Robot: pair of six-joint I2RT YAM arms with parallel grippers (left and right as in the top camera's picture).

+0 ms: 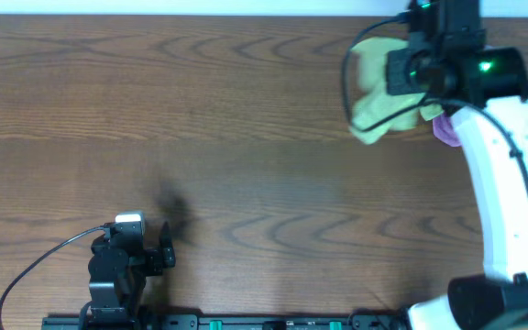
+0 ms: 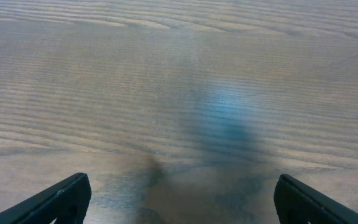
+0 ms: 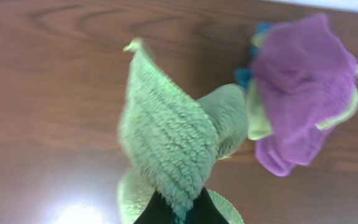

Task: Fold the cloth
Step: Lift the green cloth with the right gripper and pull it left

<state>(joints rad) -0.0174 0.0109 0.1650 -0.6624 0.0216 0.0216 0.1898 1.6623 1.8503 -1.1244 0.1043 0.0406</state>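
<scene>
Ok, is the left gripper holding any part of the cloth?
No, the left gripper stands open over the table, nothing between its jaws; the cloth is pinched in the right gripper.

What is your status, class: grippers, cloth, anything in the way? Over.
Left gripper open, holding nothing. Right gripper shut on the cloth, bunched upward. Purple cloth close beside it.

Lime-green cloth [image 3: 166,137], purple cloth [image 3: 303,87], brown woodgrain table [image 1: 154,110]
</scene>
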